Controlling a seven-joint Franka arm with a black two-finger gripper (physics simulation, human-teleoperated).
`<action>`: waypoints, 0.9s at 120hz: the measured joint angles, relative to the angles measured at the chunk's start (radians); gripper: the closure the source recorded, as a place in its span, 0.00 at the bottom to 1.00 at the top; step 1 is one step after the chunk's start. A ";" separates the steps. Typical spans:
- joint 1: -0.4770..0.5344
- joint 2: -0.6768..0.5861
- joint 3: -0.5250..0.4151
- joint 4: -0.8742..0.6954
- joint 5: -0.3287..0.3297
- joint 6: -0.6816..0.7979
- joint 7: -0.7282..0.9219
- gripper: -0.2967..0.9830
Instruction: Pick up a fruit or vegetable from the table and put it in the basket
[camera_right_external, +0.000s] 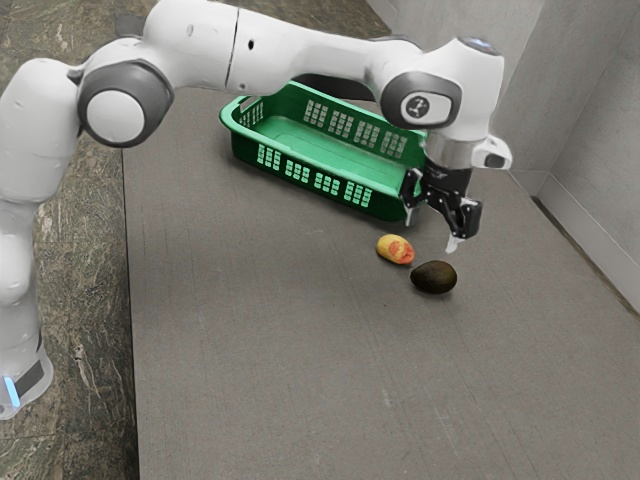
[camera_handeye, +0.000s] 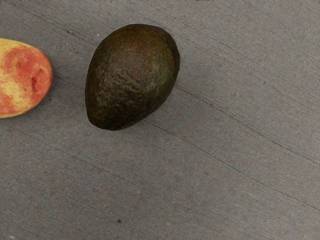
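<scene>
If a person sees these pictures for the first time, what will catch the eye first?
Probably the bright green basket, standing partly behind the robot's arm in the exterior view. Next come the dark avocado and the yellow-and-red fruit, lying near each other on the grey table, outside the basket. The black gripper hangs open above the table, close to them.

No legible txt/nos.; just a small logo (camera_right_external: 418, 106) on arm's round joint cap (camera_right_external: 406, 112), can't ID.
</scene>
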 joint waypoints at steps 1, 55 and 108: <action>0.000 0.002 0.000 -0.001 0.003 0.003 0.008 0.23; 0.073 0.156 -0.045 0.060 0.091 0.121 0.350 0.23; 0.134 0.258 -0.104 0.088 0.096 0.197 0.525 0.23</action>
